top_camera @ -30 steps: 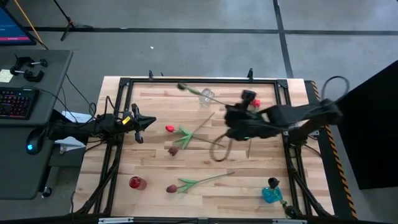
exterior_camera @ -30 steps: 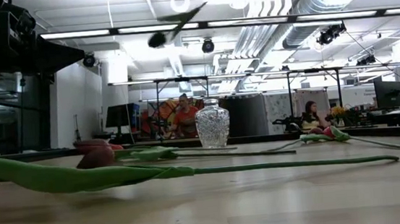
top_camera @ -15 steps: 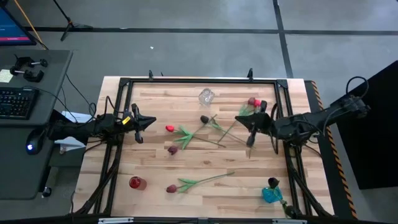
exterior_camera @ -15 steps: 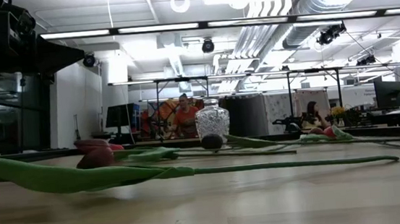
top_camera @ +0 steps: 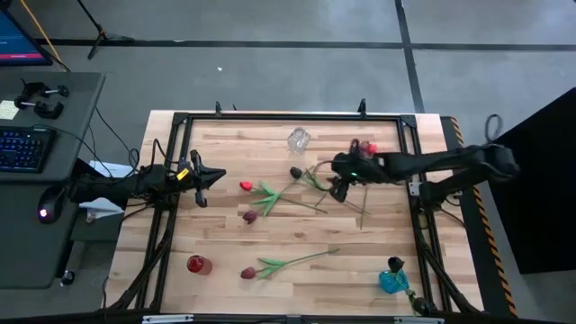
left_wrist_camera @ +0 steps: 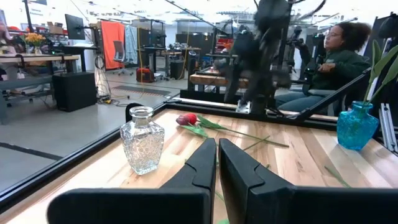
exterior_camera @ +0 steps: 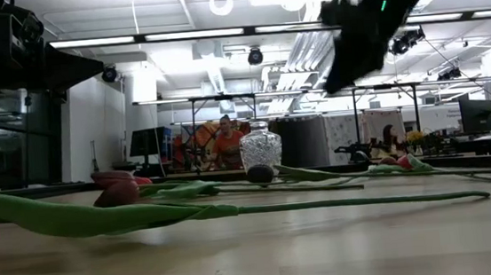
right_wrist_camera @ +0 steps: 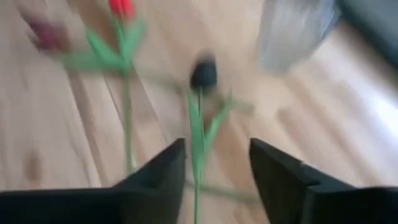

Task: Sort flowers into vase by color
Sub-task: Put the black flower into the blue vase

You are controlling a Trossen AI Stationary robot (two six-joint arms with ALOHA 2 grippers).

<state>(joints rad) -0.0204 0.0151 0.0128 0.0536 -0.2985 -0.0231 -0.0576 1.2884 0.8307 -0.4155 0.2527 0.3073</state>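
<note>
Black right fingers [right_wrist_camera: 174,180] spread wide above the near-black tulip [right_wrist_camera: 203,73], holding nothing.

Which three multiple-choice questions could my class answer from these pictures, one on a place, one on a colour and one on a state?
1. On which side of the table does the blue vase stand?
A. the left arm's side
B. the right arm's side
C. the middle

2. What colour is the tulip head lying nearest the clear vase?
A. yellow
B. white
C. near-black

3. How is the right gripper?
A. open, with nothing held
B. shut on the clear vase
C. shut on the blue vase

Answers:
1. B, as the high view shows it in the corner by the right arm's base.
2. C, as the high view shows a dark head just beside the glass.
3. A, as the right wrist view shows its fingers apart, with a green stem lying on the table beyond them.
</note>
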